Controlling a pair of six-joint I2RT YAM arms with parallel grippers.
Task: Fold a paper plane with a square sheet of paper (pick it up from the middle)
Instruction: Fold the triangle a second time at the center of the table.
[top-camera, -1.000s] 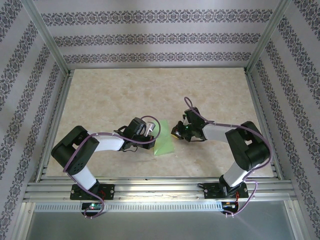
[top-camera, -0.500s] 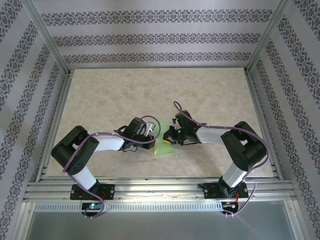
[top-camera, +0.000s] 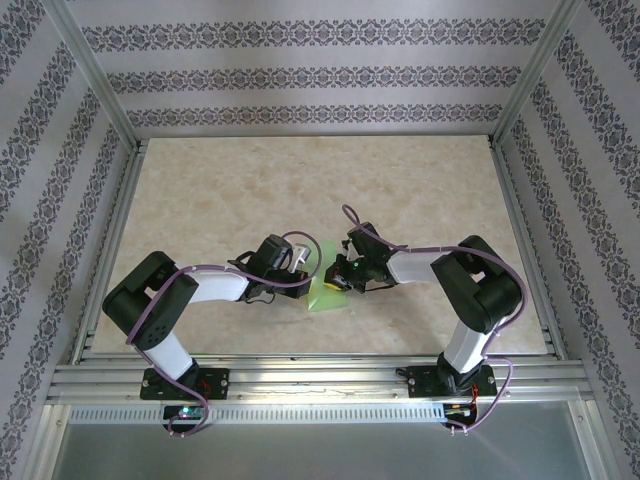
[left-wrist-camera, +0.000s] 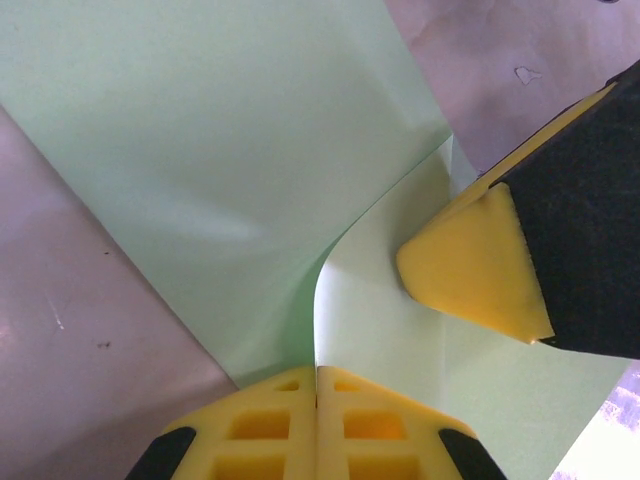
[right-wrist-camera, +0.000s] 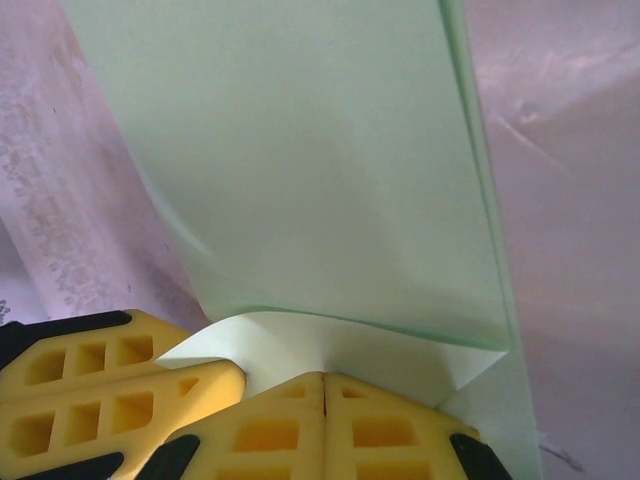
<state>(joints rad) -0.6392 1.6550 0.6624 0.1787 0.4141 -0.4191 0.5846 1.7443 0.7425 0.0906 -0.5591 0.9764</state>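
- Sheet of paper (top-camera: 326, 290): pale green, partly folded, lying on the bench (top-camera: 220, 190) between the two pincers and running off toward the near side of both.
- Left pincer (left-wrist-camera: 318, 430): jaws fully closed. A raised, curling edge of the sheet runs straight into the seam between them, so I read this as a pinch on that edge.
- Right pincer (right-wrist-camera: 325, 425): jaws fully closed, tip down on the sheet just beside the left pincer. A pale flap, folded back, lies right at its tip. Cannot tell whether one ply is nipped in or the tip only bears down on it.
- Step in hand (judgement): setting a fold. The left holds the lifted ply and the right presses where the crease should form.
- To do it well: hold the left pinch firm and low, so the ply does not slip or bow.
- Draw the right tip along the fold line away from the left pincer, with steady downward pressure and no twist.
- Check that the flap's edge lines up with the layer beneath before pressing hard.
- Risk: thin paper, and the two pincers nearly touch. A sideways tug could tear or skew it.
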